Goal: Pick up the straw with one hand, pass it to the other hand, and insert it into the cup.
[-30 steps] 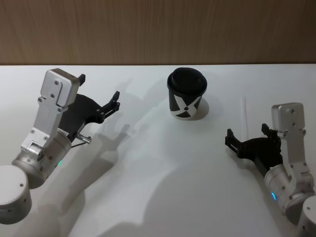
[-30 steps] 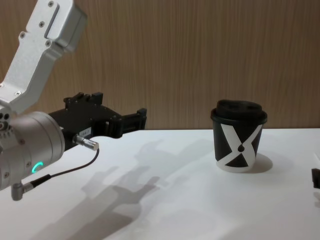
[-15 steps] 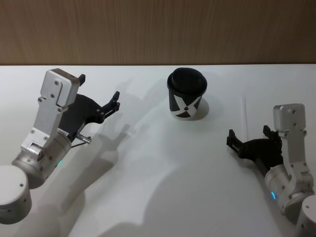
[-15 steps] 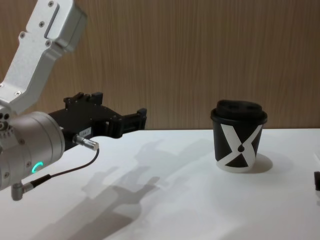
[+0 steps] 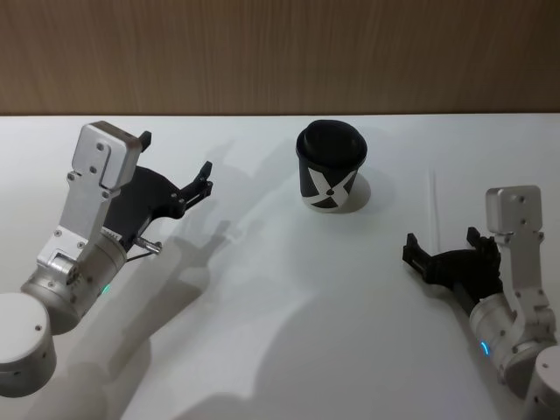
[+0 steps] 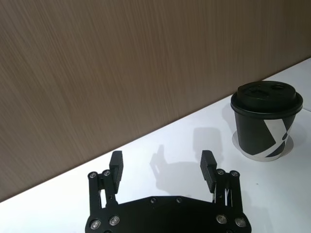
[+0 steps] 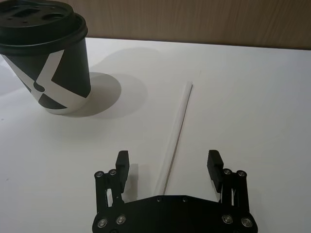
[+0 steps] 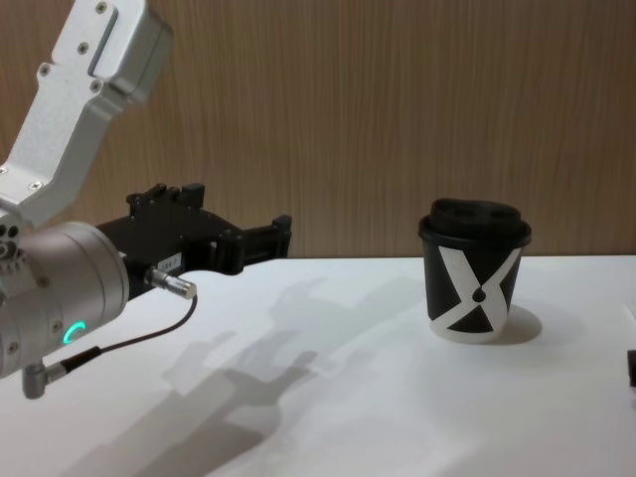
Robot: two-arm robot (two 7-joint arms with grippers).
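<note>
On the white worktop, to the right of the cup and apart from it, the straw lies flat; its long axis runs nearly straight away from the robot; the cup stands upright with its lid fitted.

Right hand: positioned at the near end of the straw, fingers spread wide, holding nothing; the right wrist view shows the straw's near end passing between the two fingers, close to the midline; the opening therefore lies across the straw's long axis; the height of the fingertips above the worktop cannot be told.

Left hand: raised over the left side of the worktop, fingers wide, holding nothing; well apart from the straw, with the cup between.

Assessment: the right hand is much the nearer, so the pick-up falls to it; the task stands at its first step, with pick-up, transfer and insertion not yet done; the coming move calls for a lowering onto the straw and a closure across it; a thin round straw lying flat may roll or slip from the fingertips.
</note>
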